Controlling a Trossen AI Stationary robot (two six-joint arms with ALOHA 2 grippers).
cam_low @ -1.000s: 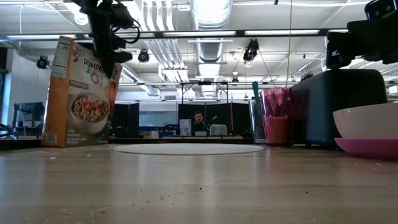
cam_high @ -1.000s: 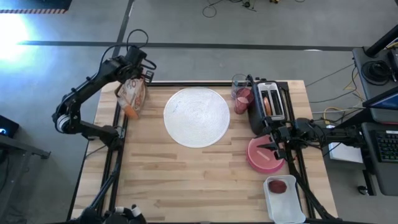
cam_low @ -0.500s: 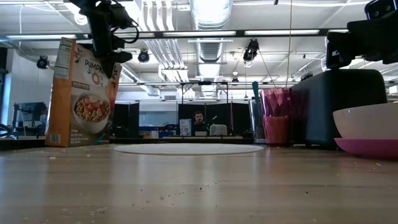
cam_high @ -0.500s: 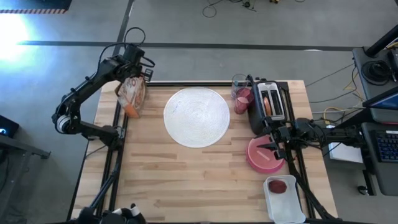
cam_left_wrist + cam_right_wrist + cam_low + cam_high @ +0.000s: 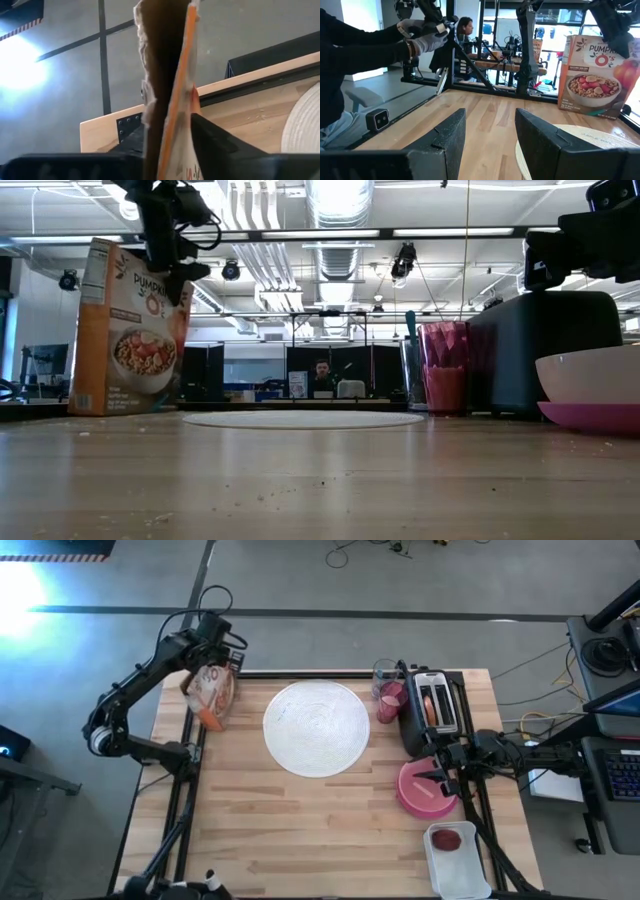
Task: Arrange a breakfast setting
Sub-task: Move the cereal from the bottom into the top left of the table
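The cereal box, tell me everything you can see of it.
The cereal box is orange cardboard printed with a bowl of cereal and the word "PUMPKIN". It stands nearly upright, leaning slightly, at the table's far left corner beside the large white round disc. Its top flaps are open, and the left tool straddles its upper edge.

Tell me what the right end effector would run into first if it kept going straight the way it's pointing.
Probably the left arm's base. The right end effector points level, well above bare table, toward the left arm's base, past the mat's side, with the cereal box standing beyond it. Depth is hard to judge, so it might pass just beside the base.
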